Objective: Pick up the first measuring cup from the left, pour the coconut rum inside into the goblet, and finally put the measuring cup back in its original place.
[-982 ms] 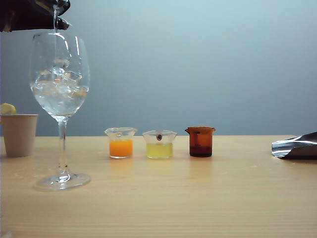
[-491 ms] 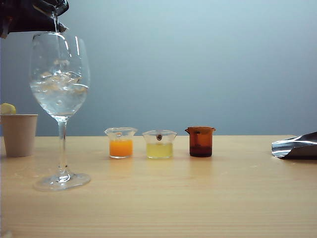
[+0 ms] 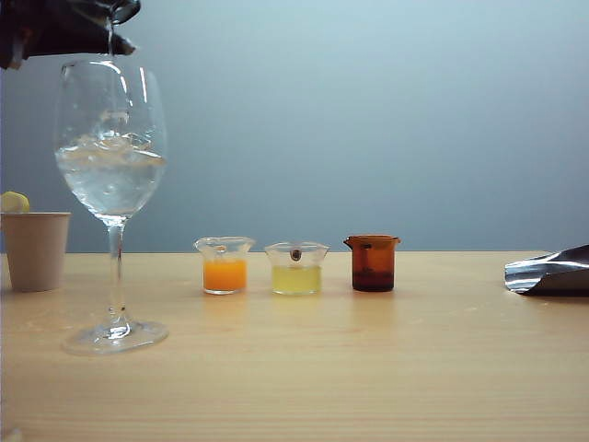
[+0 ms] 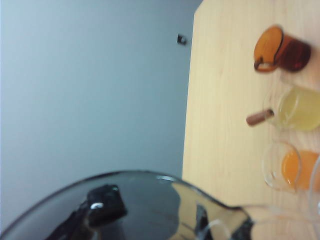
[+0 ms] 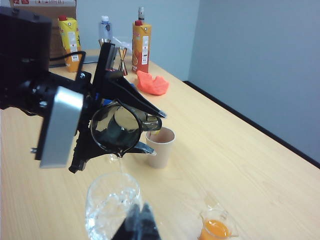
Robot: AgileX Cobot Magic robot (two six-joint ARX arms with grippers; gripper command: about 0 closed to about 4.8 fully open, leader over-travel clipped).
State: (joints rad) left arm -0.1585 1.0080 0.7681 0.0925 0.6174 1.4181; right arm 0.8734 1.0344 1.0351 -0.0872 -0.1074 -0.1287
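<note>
The goblet [image 3: 110, 138] stands at the table's left and holds ice and clear liquid. Above its rim my left gripper [image 3: 103, 26] is shut on the smoky first measuring cup [image 5: 117, 129], which is tipped lip-down. A thin stream of coconut rum [image 5: 120, 167] falls from the lip into the goblet [image 5: 110, 202]. In the left wrist view the dark measuring cup [image 4: 145, 207] fills the foreground between the fingers [image 4: 105, 202]. My right gripper [image 3: 549, 273] is held high. Its fingertips [image 5: 141, 220] are together with nothing in them.
An orange-liquid cup [image 3: 225, 267], a pale yellow cup [image 3: 295, 270] and an amber-brown cup [image 3: 373, 262] stand in a row right of the goblet. A beige paper cup [image 3: 35, 249] stands behind it at the left. Juice cartons, bottles and an orange cloth [image 5: 152, 83] sit at the far end.
The left gripper has rolled the measuring cup a little further over the goblet, and the stream keeps falling. The right gripper has not moved.
</note>
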